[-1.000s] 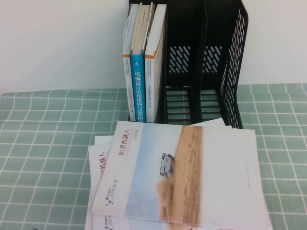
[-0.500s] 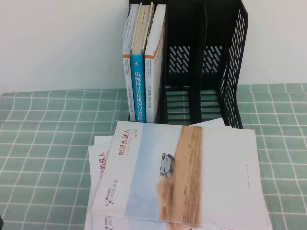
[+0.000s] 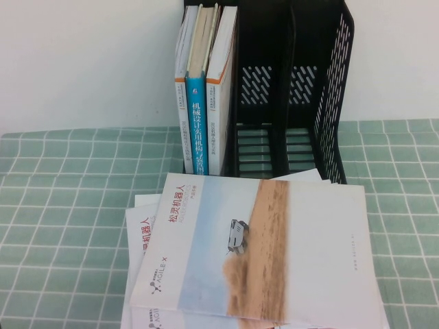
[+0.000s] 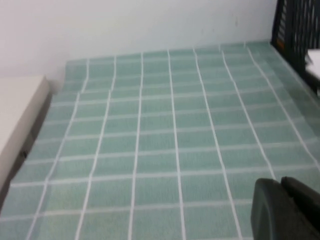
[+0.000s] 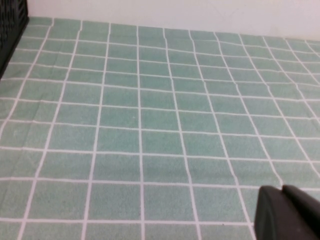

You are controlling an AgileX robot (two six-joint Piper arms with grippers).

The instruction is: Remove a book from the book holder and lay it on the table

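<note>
The book, a thin booklet with a pale blue and sandy-brown cover, lies flat on the table in front of the black book holder. It rests on top of a few similar booklets. Neither gripper shows in the high view. In the left wrist view my left gripper is shut and empty, low over bare green cloth, with the holder far off. In the right wrist view my right gripper is shut and empty over bare cloth, with the holder's corner at the edge.
Three thick books stand in the holder's left compartment: a blue-spined one between two white, orange-banded ones. The holder's other compartments hold nothing. A white wall stands behind. A pale block lies at the cloth's edge.
</note>
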